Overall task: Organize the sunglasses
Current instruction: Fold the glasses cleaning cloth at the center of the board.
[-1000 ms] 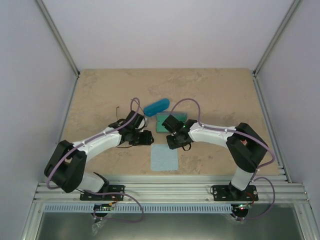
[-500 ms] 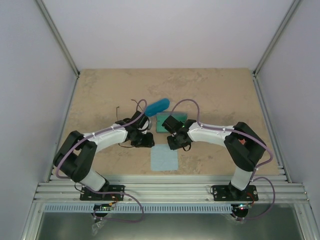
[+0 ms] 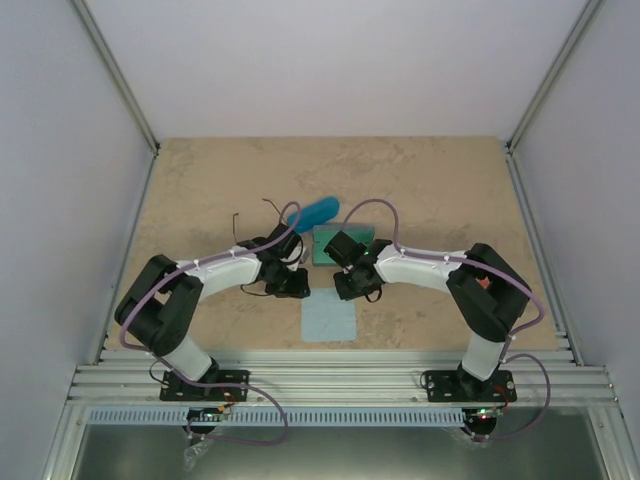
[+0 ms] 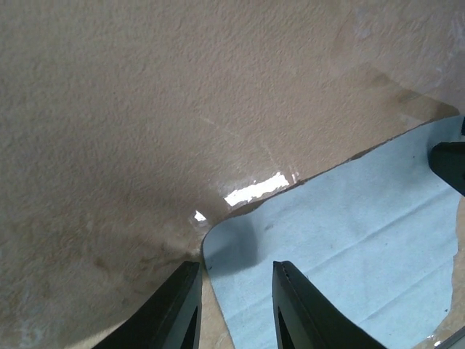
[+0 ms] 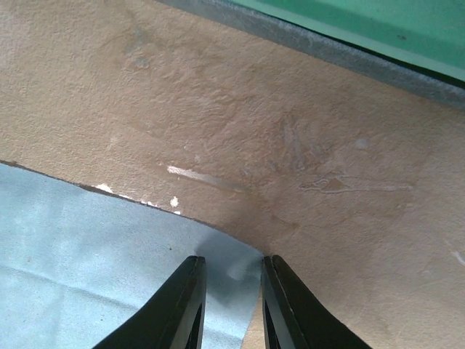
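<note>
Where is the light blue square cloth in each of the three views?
Top external: the light blue square cloth lies low in the centre, between the two arms.
Left wrist: lower right.
Right wrist: lower left.
Shared landmark: the tan stone-patterned table bordering the cloth.

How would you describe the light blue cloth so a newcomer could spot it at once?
On the tan table, look between the left arm and right arm. The cloth is a pale, flat square, unlike the blue oval case behind.
</note>
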Robot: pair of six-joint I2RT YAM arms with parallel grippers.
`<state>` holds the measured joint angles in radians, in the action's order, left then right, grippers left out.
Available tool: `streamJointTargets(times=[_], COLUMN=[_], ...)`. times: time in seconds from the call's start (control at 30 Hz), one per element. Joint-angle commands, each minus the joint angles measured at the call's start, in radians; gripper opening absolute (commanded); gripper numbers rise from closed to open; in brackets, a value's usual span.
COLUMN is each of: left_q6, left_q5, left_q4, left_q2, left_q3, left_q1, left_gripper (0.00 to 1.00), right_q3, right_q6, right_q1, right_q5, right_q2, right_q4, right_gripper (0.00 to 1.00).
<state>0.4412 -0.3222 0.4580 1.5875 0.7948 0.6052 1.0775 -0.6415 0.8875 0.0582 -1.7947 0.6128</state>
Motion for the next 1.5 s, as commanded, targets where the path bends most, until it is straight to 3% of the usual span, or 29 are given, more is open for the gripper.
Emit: streamJointTargets(times=[0.0,0.6,0.97,1.2,1.47], left_q6=[-0.008,0.021,0.027,0.027,0.027], left_q5=[0.001,0.057,0.054,0.052,0.116], left_q4=[0.018,0.009,-0.001,-0.011,-0.021], left_q2=[0.027,0.080,0.093,0.098,0.055], left_q3=[0.023,0.046,0.045,0.055,0.104], left_q1=[0.012,0.017,0.028,0.031,0.030], left_gripper=[0.29,0.26,0.16,0.00,0.00], right_q3=[-0.017,-0.034,-0.052,-0.061,-0.037], right_q6=[0.002,0.015,0.023,0.050,0.080], right_q1=[-0.002,-0.010,-0.011,-0.012,-0.028], right_q5=[-0.010,-0.016,-0.024,-0.031,-0.019], right_q2=[-0.003,0.009,0.029,0.054,0.077], right_q4=[-0.014,-0.044,-0.065,-0.111,-0.136], right_gripper=[0.22,0.19,0.10,0.02,0.01])
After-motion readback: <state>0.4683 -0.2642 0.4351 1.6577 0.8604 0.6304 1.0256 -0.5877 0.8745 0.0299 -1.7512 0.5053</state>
